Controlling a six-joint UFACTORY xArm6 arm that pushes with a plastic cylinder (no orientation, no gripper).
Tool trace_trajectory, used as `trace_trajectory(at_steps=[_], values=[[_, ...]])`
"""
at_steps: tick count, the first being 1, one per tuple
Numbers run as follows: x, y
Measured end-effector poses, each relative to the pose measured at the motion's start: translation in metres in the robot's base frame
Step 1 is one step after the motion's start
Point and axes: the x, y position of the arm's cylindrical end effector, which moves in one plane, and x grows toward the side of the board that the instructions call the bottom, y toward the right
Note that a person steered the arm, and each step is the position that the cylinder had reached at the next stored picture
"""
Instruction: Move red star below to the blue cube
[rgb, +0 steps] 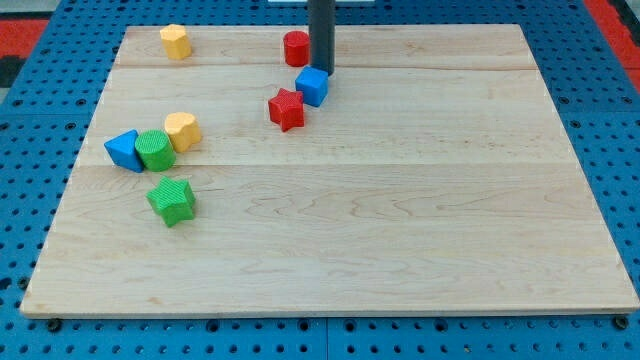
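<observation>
1. Our rod comes down from the far edge of the view, and my tip (321, 72) sits at the far edge of the blue cube (312, 86), touching it or just short of it; we cannot tell which. The rod is a plain dark stick with nothing to spread or pinch.
2. A red cylinder (296, 48) stands just left of the rod, a little farther back than the tip.
3. The red star (286, 109) lies just to the near left of the blue cube, close against it; the two look to be touching at a corner.
4. Well off to the left, three blocks cluster together: a blue triangular block (125, 150), a green cylinder (154, 150) and a yellow block (182, 131) beside it.
5. A green star (171, 201) lies nearer to us than that cluster.
6. Another yellow block (175, 41) sits alone at the far left of the wooden board (400, 220).
</observation>
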Motion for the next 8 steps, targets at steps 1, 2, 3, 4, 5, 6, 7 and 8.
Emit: trace_trajectory(at_steps=[1, 2, 3, 4, 5, 6, 7, 8], values=[[0.0, -0.019], [-0.014, -0.101], [-0.026, -0.101], [-0.043, -0.079], [-0.084, -0.044], [-0.085, -0.044], [-0.085, -0.044], [-0.056, -0.068]])
